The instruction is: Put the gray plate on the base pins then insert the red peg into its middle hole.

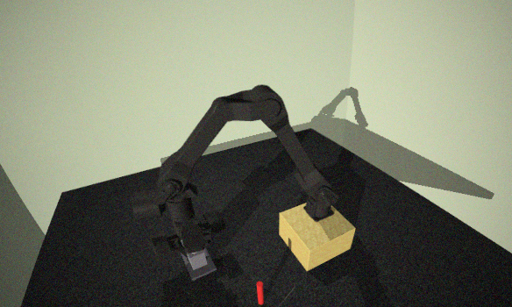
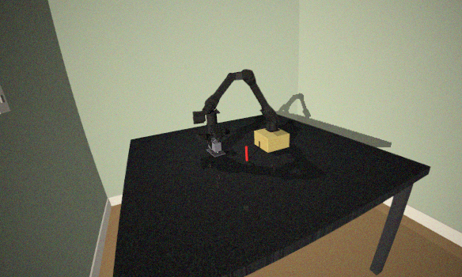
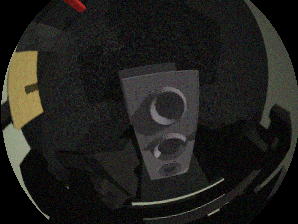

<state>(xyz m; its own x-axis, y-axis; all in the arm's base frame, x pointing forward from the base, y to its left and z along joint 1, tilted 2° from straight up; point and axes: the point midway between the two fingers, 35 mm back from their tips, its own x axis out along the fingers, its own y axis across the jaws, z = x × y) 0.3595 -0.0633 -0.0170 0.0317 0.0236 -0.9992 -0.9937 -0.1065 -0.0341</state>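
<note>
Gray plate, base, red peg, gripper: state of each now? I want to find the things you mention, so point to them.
Gray plate (image 1: 197, 260) (image 2: 217, 146) (image 3: 135, 95): gripped, not lying flat on base.
Base (image 1: 209, 271) (image 2: 221, 153) (image 3: 150, 69): on table, under plate; pin engagement can't tell.
Red peg (image 1: 259, 293) (image 2: 246, 153) (image 3: 75, 5): standing upright, ungripped, outside plate.
Gripper (image 1: 194, 249) (image 2: 215, 140) (image 3: 158, 120): shut on plate.

The arm (image 1: 269, 107) (image 2: 246, 76) rises from its foot, bends over at a high elbow and slopes down to the wrist (image 1: 174, 189) (image 2: 210, 104). Below it, the tool (image 1: 194, 250) (image 2: 215, 142) points downward, low over the counter (image 1: 115, 228) (image 2: 175, 206), its fingers partly apart and clamped on something.
</note>
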